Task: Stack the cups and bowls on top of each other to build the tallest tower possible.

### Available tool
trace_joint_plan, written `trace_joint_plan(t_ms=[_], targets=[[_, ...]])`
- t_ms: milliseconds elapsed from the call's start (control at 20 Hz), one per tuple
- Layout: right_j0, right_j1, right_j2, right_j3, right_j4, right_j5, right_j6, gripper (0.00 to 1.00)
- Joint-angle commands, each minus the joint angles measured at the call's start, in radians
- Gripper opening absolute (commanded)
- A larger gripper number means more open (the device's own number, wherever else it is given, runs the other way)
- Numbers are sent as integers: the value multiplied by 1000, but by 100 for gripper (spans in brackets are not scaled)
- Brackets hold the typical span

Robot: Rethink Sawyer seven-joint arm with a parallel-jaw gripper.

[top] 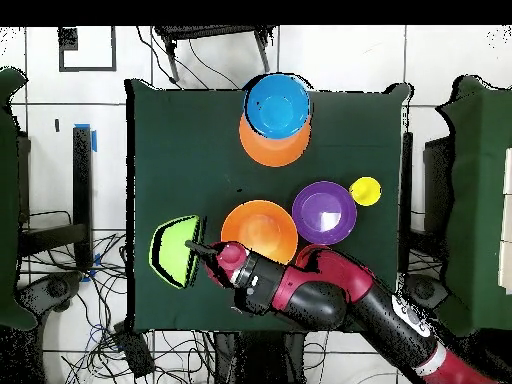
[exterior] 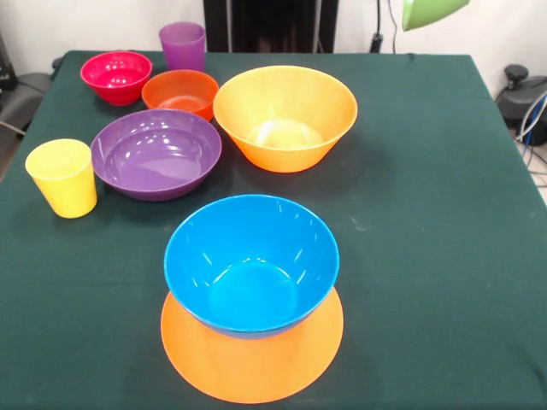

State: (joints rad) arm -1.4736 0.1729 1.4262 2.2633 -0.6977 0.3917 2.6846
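Only overhead shows gripper (top: pixel 203 250) clamping green bowl (top: pixel 176 251).

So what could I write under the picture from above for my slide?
Red robot arm carries a green bowl in its claw while a blue bowl sits on an orange plate.

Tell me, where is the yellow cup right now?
In the front view the yellow cup stands upright near the table's left edge, just left of the wide purple bowl, apart from it.
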Motion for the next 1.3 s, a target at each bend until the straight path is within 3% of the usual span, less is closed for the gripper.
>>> trace_joint_plan(t_ms=[50,950,1300], targets=[[22,107,-108,-132,31,124,-299,0],[-12,87,-138,-230,85,262,-473,0],[-29,149,-169,-274,112,303,-570,0]])
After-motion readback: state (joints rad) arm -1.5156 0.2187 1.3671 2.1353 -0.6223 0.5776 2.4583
